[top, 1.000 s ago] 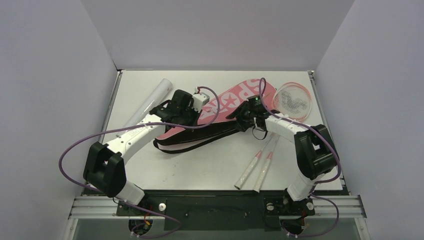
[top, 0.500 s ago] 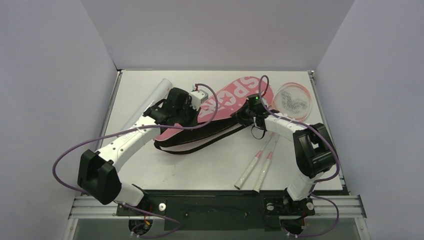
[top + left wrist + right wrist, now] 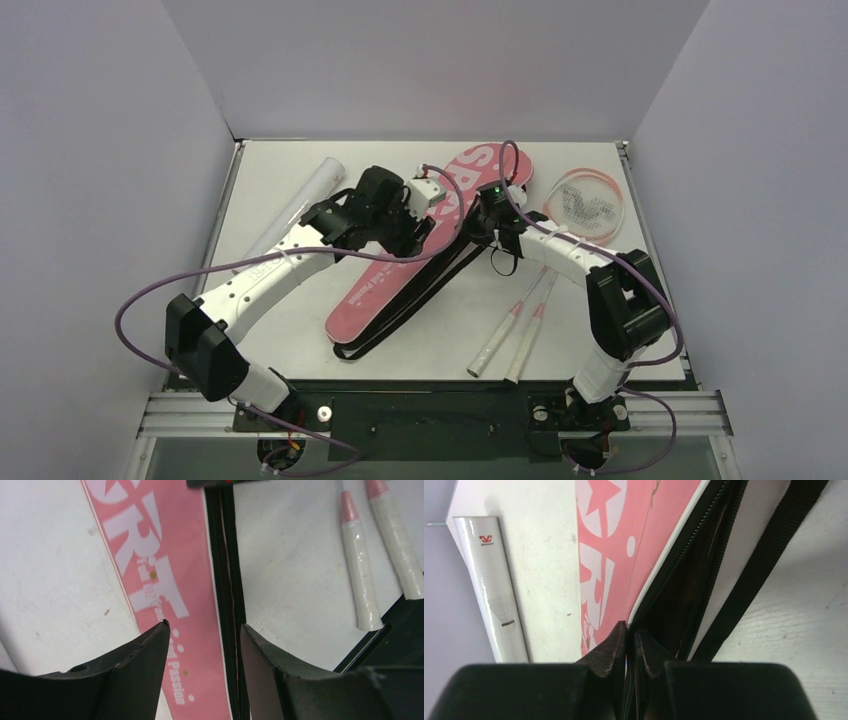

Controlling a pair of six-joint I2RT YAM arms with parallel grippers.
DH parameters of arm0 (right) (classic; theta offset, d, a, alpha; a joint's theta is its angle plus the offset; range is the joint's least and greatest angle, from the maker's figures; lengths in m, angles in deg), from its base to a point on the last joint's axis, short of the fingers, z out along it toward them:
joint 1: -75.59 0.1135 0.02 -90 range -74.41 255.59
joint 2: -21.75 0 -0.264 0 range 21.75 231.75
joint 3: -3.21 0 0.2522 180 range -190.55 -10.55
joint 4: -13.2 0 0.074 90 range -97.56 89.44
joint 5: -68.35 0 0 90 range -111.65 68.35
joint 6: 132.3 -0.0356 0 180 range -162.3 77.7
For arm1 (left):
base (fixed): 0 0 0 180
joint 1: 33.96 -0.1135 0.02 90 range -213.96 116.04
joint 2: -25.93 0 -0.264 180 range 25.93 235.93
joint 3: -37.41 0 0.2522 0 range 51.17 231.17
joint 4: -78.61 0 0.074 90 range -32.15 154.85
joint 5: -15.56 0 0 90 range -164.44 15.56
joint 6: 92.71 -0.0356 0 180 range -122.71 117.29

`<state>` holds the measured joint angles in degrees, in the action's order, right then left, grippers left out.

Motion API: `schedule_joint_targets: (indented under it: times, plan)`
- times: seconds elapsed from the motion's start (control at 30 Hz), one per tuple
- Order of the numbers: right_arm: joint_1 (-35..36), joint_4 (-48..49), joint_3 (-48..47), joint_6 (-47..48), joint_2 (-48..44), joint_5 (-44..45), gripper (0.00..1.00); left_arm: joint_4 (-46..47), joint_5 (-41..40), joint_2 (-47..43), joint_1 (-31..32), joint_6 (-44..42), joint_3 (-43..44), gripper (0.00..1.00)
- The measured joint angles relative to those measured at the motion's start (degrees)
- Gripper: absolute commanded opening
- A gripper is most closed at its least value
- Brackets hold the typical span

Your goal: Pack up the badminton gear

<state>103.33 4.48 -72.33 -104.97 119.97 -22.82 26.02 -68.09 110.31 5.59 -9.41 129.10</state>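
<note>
The pink "SPORT" cover [image 3: 395, 275] lies diagonally across the table, its black zip edge [image 3: 227, 580] and strap [image 3: 764, 570] on its right side. My left gripper [image 3: 425, 212] hovers open well above the cover [image 3: 165, 580], holding nothing, with one finger [image 3: 145, 665] over the pink face. My right gripper [image 3: 487, 215] is shut on the cover's zippered edge [image 3: 674, 580] near its wide end. Two pink-and-white rackets have their heads [image 3: 588, 203] at the back right and their handles [image 3: 505, 340] near the front. The long white tube [image 3: 295, 205] lies at the back left.
The racket handles [image 3: 360, 570] lie just right of the cover. A grey logo is printed on the racket strings. Grey walls close in the table [image 3: 300, 330] on the left, back and right. The arm bases and a metal rail run along the near edge.
The cover has swung round, its narrow end now pointing toward the near edge. My left gripper has opened and let go of it. My right gripper has shut on its zip edge.
</note>
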Motion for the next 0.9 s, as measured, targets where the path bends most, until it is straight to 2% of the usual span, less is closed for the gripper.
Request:
schedule_joint_targets:
  times: [0.1,0.27,0.67,0.8,0.9]
  plan:
    - [1.8,-2.1,-1.2,0.9,-1.6,1.2,0.0,0.7,-0.1,2.4,2.7,-0.1,4.7,0.75]
    - [3.5,-4.3,-3.4,1.4,-4.0,2.2,0.0,3.1,-0.3,5.6,4.8,0.0,5.7,0.76]
    - [3.8,-5.7,-3.5,0.6,-7.0,1.2,0.0,9.4,-1.8,7.4,3.5,0.5,-2.2,0.75]
    - [3.8,-5.5,-3.5,-0.2,-7.0,0.2,0.0,10.8,-1.2,7.4,2.7,1.2,-2.4,0.68]
    - [3.8,-5.1,-3.5,-1.0,-7.0,-0.9,0.0,12.6,0.0,7.8,1.8,2.1,-2.6,0.57]
